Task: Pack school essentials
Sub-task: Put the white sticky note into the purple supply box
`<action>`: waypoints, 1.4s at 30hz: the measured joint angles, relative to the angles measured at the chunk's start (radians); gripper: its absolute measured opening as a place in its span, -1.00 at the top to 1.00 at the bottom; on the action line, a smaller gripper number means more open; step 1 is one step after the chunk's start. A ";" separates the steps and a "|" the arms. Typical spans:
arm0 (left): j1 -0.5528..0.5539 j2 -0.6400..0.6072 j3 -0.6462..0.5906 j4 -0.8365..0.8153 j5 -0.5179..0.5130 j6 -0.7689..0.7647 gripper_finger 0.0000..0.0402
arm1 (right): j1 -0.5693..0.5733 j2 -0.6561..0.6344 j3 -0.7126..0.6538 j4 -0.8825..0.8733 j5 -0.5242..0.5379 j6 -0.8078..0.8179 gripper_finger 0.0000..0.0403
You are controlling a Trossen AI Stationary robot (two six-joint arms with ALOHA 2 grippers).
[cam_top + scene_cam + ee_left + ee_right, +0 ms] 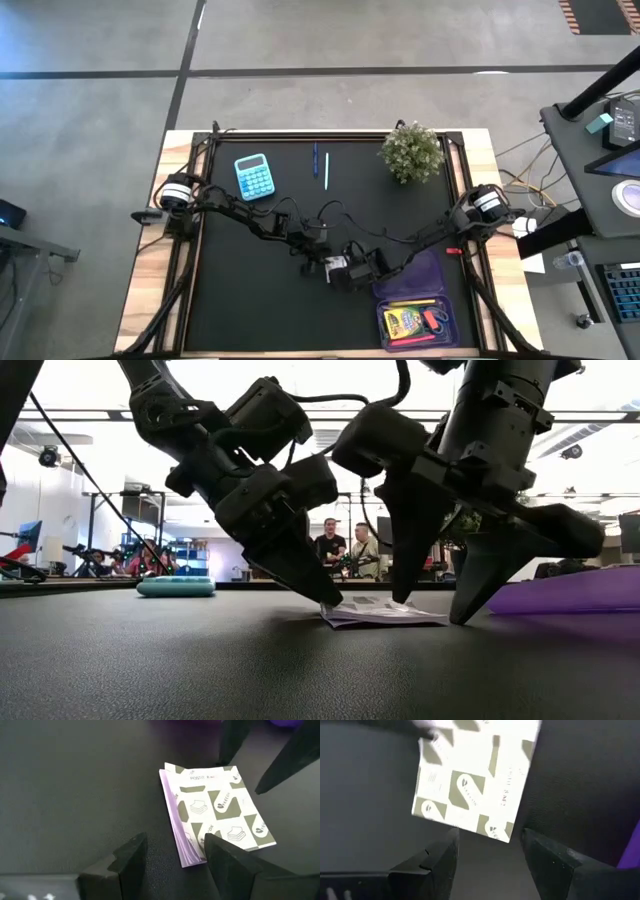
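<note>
A white sticky-note pad with grey-green print and a purple paper edge (215,815) lies flat on the black table mat, also in the low view (385,612) and right wrist view (475,780). My left gripper (172,855) is open at one end of the pad (312,268). My right gripper (490,852) is open at the pad's opposite end (352,272). Its fingertips stand just short of the pad's edge. A translucent purple case (420,300) beside the right gripper holds a yellow-green crayon box (403,322) and other small items. My left gripper has one open finger (220,857) at the pad's near corner (197,857), coming slanting down from the table's left. In the low view the fingertip (325,598) meets the pad's edge. The pad lies flat on the mat. Whether my right gripper touches the pad, I cannot tell.
A blue calculator (254,176), a dark blue pen (315,160) and a light blue pen (326,170) lie at the far side. A bushy potted plant (411,152) stands far right. People (345,545) show in the room behind.
</note>
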 joint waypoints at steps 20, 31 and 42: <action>0.000 0.008 -0.001 0.008 0.007 0.275 0.08 | 0.036 0.026 0.005 -0.032 0.245 -0.776 -0.03; -0.003 0.041 0.000 0.030 0.014 0.197 0.08 | 0.003 0.021 0.008 -0.068 0.284 -0.588 -0.03; -0.005 0.043 -0.001 0.074 -0.004 0.192 0.08 | -0.035 -0.007 0.057 -0.084 0.057 -0.162 -0.03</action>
